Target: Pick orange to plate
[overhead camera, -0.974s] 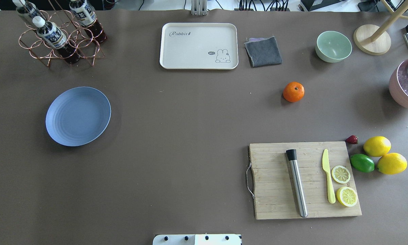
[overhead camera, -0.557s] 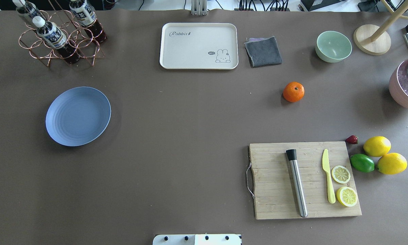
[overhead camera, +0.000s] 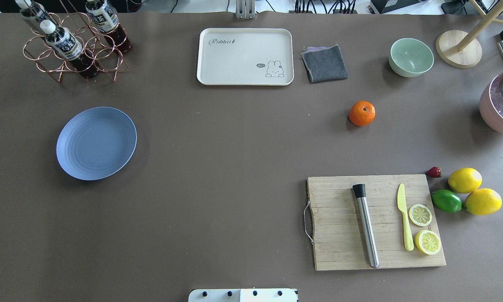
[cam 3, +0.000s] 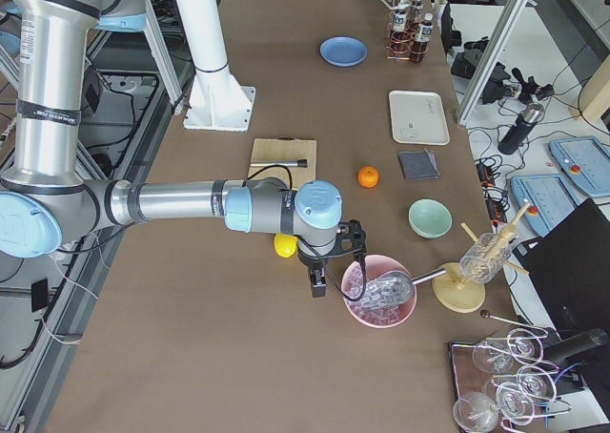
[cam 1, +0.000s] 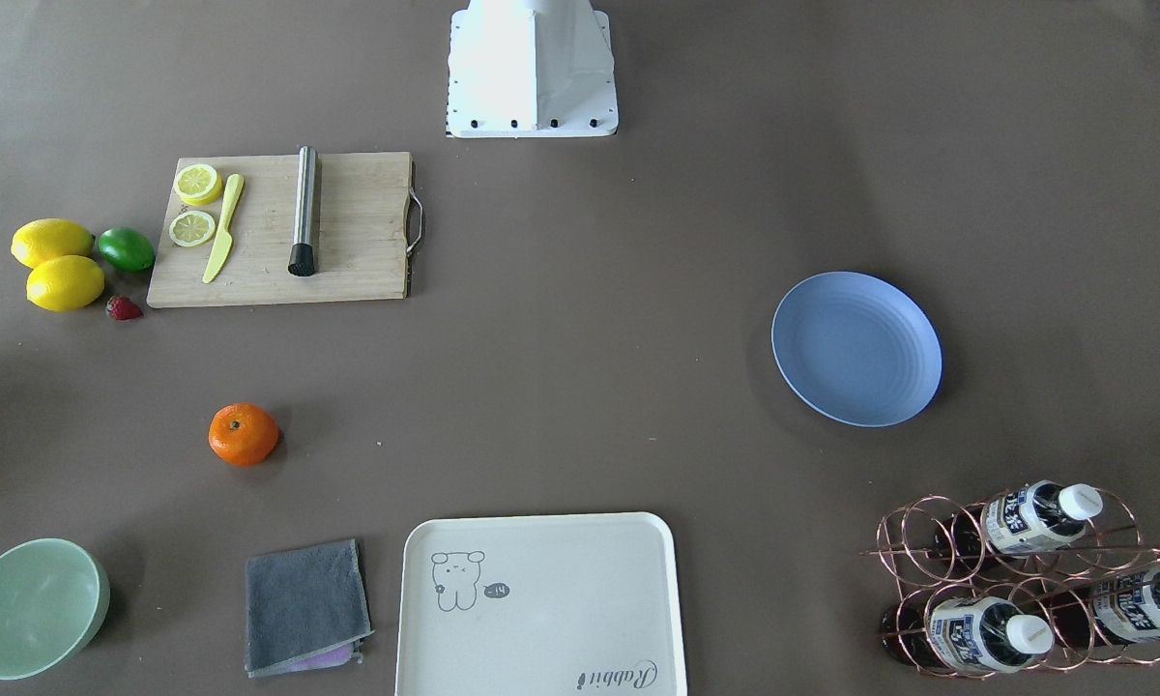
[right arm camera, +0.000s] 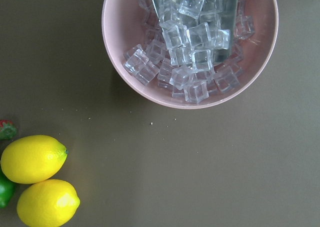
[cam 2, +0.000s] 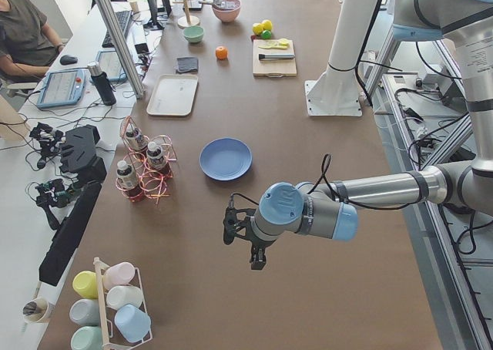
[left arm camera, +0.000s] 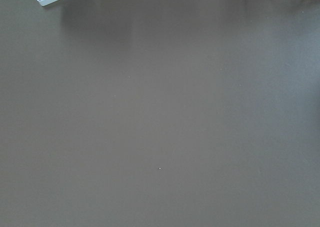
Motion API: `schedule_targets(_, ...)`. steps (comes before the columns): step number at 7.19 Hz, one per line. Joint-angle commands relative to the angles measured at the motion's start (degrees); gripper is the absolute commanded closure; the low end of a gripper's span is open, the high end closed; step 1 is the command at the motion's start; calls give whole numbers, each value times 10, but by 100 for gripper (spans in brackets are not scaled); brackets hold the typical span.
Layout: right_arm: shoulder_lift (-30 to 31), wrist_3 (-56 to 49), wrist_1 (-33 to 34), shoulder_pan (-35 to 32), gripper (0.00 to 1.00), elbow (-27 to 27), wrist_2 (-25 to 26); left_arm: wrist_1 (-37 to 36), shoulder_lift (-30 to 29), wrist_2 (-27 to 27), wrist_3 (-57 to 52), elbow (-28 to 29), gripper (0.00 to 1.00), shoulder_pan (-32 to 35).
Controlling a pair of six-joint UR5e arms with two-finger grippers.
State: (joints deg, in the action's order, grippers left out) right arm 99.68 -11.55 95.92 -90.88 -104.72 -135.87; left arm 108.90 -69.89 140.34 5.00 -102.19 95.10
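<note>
**A:** Where is the orange (overhead camera: 361, 113)?

**B:** Upper right of the overhead view, alone on the brown table (overhead camera: 234, 167), stem dimple up; the green bowl (overhead camera: 410, 57) and grey cloth (overhead camera: 324, 63) lie above it in frame and the cutting board (overhead camera: 339, 226) below; the plate (overhead camera: 96, 143) sits at middle left, well apart, the fruit not yet on it.

**A:** Which arm is nearer?

**B:** The right, I judge; in the right side view the right gripper (cam 3: 332, 264) hangs at centre frame, just beside the pink ice bowl (cam 3: 367, 317), and the orange lies up and to the right of it, near; in the left side view the left gripper (cam 2: 243, 242) is low in frame, with the plate between it and the fruit far up at the top.

**A:** Does its axis matter?

**B:** Hardly; it is round, so a grasp from above should work at any turn of the wrist.

**A:** And the jaws?

**B:** Both are open; each gripper shows only from the side, and neither wrist camera shows fingers; the right one looks down on the ice bowl and two lemons (right arm camera: 33, 158), the left on bare table; the orange itself lies untouched.
</note>
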Motion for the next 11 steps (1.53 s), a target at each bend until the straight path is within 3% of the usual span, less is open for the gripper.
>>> schedule_targets(1,-4,4,1,1,0,0,-3,10,-3,7,6,-3,3,-14)
schedule_targets(3,-8,5,1,17,0,1,-20,74,-30,-16,145,2,3,-92)
schedule_targets(4,-10,5,0,35,0,1,-24,132,-33,-23,239,7,3,-157)
schedule_targets(5,-13,5,0,40,0,1,-26,210,-38,-66,302,18,3,-217)
schedule_targets(7,-18,5,0,50,0,1,-30,294,-85,-97,425,79,3,-298)
schedule_targets(11,-17,4,-25,70,0,2,-32,300,-168,-149,542,95,11,-403)
